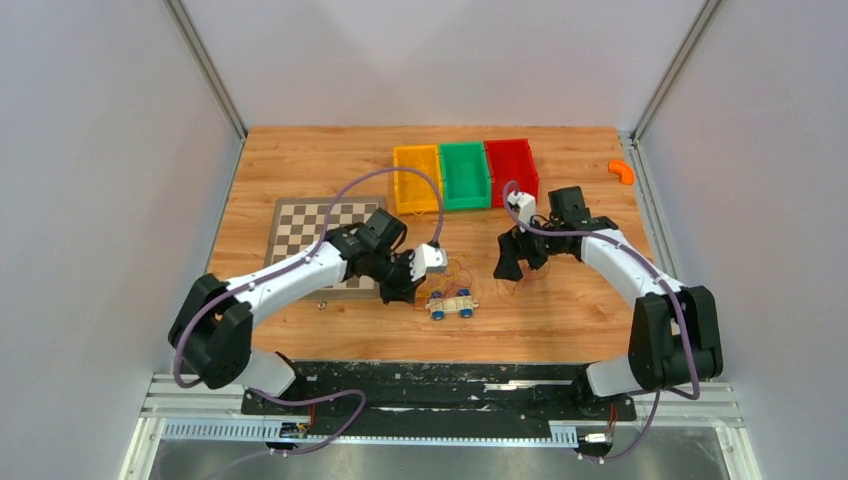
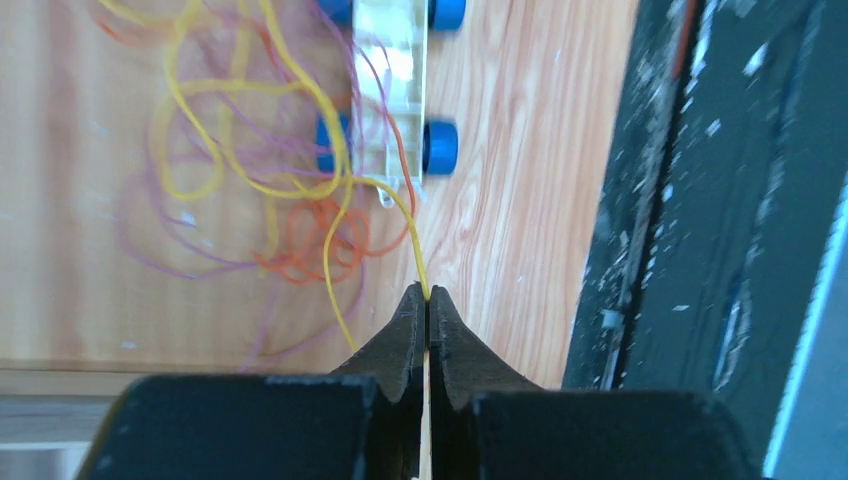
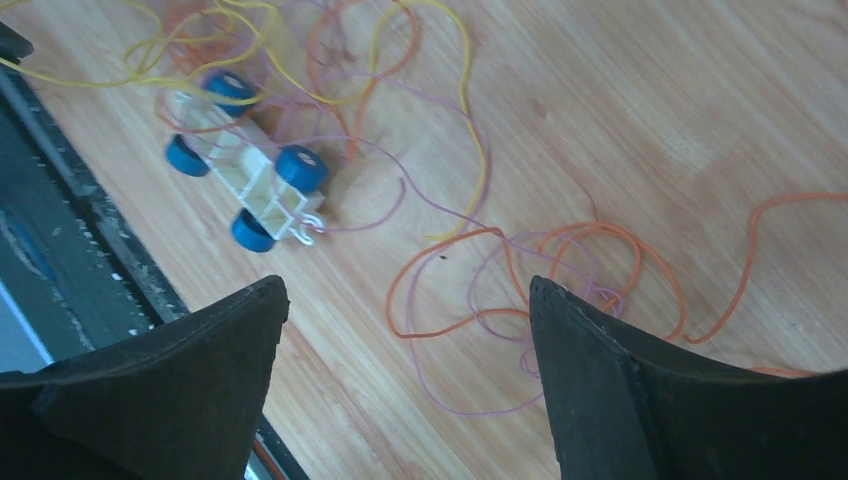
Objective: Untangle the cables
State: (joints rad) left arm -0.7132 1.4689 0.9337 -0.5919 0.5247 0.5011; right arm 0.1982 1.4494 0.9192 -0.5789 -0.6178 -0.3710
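The left fingers (image 2: 405, 340) clench a yellow cable (image 2: 405, 215) running past the toy car (image 2: 390, 90); the right fingers (image 3: 600, 380) are released. Pulling could snag and drag it.

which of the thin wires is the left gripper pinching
The yellow wire: it runs straight into the shut left gripper, while the orange wires and purple wires lie loose.

Cables (image 2: 330, 240) drape over the toy car (image 1: 452, 305), right of the chessboard (image 1: 300, 235).
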